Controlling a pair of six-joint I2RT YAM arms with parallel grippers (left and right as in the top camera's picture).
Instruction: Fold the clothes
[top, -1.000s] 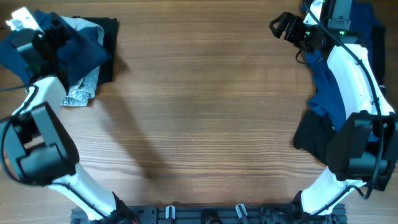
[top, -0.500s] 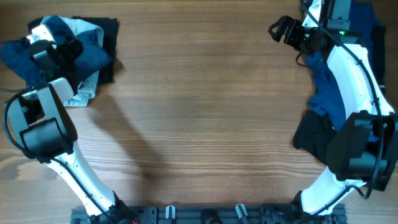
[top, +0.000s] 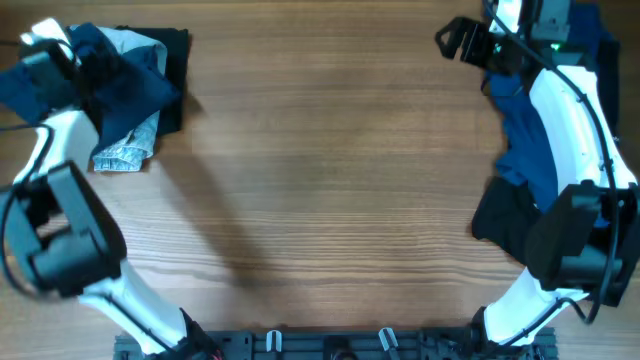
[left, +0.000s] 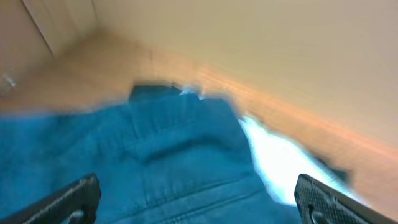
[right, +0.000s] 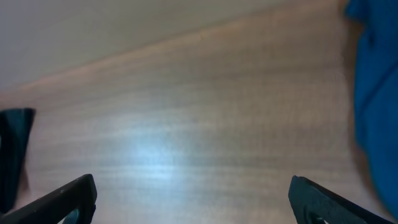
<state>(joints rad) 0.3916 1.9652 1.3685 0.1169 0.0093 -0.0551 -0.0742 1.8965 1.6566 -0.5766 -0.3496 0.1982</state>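
Blue seamed denim (left: 174, 162) bunches under the gaping left tool (left: 196, 202); right tool (right: 193, 199) gapes over woodgrain (right: 186, 124).

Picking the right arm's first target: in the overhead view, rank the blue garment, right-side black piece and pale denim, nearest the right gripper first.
From the right gripper:
1. Blue garment, right edge, under the right arm.
2. Black piece, lower right.
3. Pale denim, far left.
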